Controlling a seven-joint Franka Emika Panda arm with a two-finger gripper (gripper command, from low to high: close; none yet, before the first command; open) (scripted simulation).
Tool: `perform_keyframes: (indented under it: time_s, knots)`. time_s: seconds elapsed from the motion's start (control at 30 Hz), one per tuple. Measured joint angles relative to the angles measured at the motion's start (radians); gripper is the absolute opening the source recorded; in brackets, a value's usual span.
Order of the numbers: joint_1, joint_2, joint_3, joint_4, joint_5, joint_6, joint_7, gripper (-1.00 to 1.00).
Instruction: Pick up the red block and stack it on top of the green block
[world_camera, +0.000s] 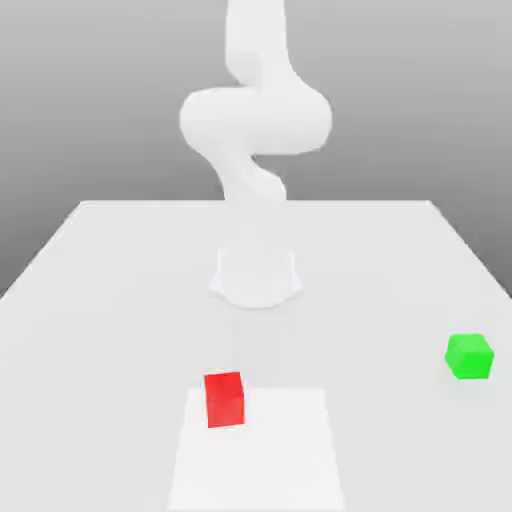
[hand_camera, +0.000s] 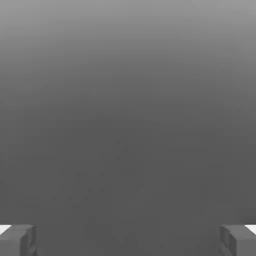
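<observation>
Nothing is done yet: the red block (world_camera: 224, 398) sits near the table's (world_camera: 100, 300) front edge, the green block (world_camera: 469, 356) well apart by the exterior view's right edge. The gripper (hand_camera: 128, 240) is spread wide, empty; picking and stacking remain.

The robot's arm (world_camera: 255, 130) is a smooth, matte white body of thick rounded segments that swell into bulbous joints, with no cables, screws or markings to be seen on it. It rises from a short, round white base (world_camera: 256, 278) with a slightly flared foot, the same plain white as the rest. In the hand view the gripper (hand_camera: 128, 240) shows two blocky, square-edged grey fingertips (hand_camera: 20, 240), each with a small white patch at its outer upper corner.
</observation>
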Motion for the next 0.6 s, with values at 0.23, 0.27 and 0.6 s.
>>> perform_keyframes:
  time_s: [0.23,0.27,0.6]
  knots:
    - [0.020,0.235,-0.065,-0.190,0.009,0.164,-0.105,0.00]
    - [0.022,0.269,-0.072,-0.217,0.009,0.188,-0.119,0.00]
    - [0.015,0.670,-0.124,-0.493,-0.015,0.468,-0.252,0.00]
